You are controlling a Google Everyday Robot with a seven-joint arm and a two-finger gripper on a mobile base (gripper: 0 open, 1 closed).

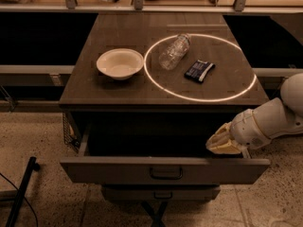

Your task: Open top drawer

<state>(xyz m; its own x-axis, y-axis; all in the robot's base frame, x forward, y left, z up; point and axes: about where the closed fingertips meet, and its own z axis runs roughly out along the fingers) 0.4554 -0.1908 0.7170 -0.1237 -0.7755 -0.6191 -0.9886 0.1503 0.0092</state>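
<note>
The top drawer is pulled out from under the brown table top; its grey-beige front carries a small black bail handle, and its inside is dark. My gripper is at the drawer's right end, just above and behind the front panel, over the open drawer. Its pale fingers are together and hold nothing. It is well to the right of the handle. The white arm reaches in from the right edge.
A narrower drawer front sits below. On the table top lie a white bowl and, inside a ring of light, a clear plastic bottle and a dark packet. A black pole leans at lower left.
</note>
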